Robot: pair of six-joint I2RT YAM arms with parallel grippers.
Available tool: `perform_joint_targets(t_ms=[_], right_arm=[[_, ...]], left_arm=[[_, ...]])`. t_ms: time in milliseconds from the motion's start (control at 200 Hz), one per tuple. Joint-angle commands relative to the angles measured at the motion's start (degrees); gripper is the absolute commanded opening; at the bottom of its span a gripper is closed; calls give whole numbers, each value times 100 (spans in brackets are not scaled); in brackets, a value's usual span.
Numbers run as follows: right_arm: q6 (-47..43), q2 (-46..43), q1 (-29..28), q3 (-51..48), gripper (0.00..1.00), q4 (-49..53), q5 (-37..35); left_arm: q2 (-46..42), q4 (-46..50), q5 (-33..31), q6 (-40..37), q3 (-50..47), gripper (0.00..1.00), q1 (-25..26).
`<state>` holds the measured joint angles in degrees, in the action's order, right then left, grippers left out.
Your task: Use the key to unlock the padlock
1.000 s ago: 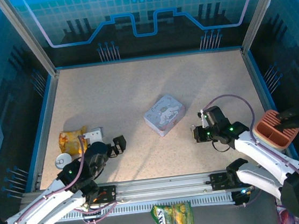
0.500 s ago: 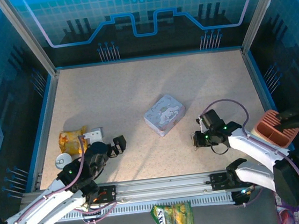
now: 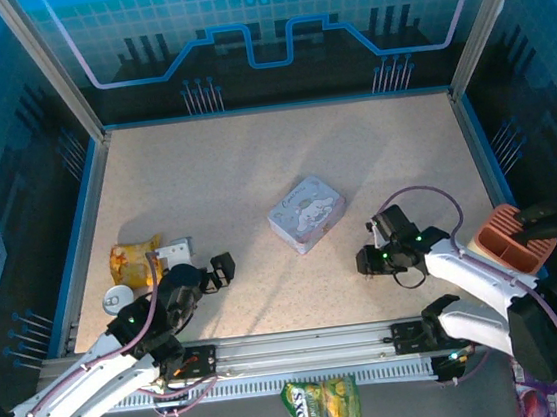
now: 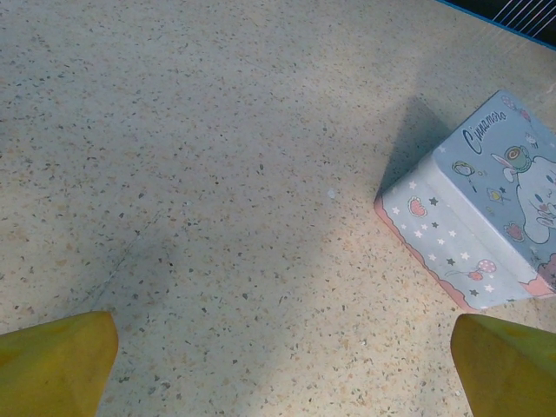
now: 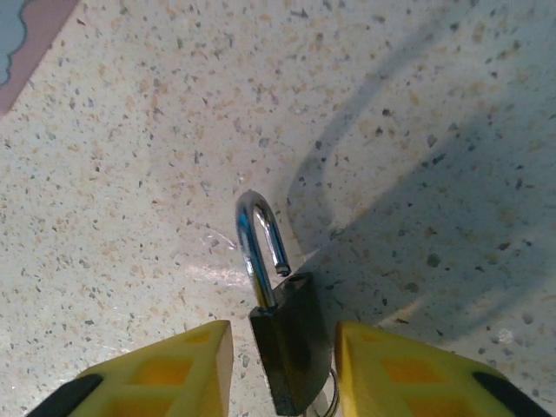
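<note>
My left fingers [image 4: 61, 360] stand wide apart over bare tabletop [image 4: 217, 174], with the lilac tin [image 4: 486, 226] the one obstacle, ahead and to the right. The padlock [image 5: 291, 347] takes up most of the gap between my right fingers [image 5: 165, 378]; open tabletop lies beyond it. Seen from above, a snack bag [image 3: 134, 262], a small white box [image 3: 174, 248] and a round white lid [image 3: 117, 296] crowd the left edge, an orange holder [image 3: 509, 240] the right.

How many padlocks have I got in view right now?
1. The padlock sits on the tabletop between the fingers of the right gripper, with its shackle pointing away from the gripper. Others may be hidden from these cameras.
</note>
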<state>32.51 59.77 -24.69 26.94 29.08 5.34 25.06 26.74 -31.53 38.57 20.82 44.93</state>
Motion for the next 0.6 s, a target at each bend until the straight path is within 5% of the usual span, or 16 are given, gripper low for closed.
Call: perform_joint_targets(t_ms=[0,330,595], right_arm=[[-55,-289,65,5,37,164,-130],[-693,-1004,69,862,41,362,-966],[-2377,-1017,71,1450,44,-693,-2181]], left_arm=[[-1,59,-123,-100,-43,99,-38],[319,-391,-975,-669,242,99,-40],[1805,-2461,-1587,-3193,678,99,-45]])
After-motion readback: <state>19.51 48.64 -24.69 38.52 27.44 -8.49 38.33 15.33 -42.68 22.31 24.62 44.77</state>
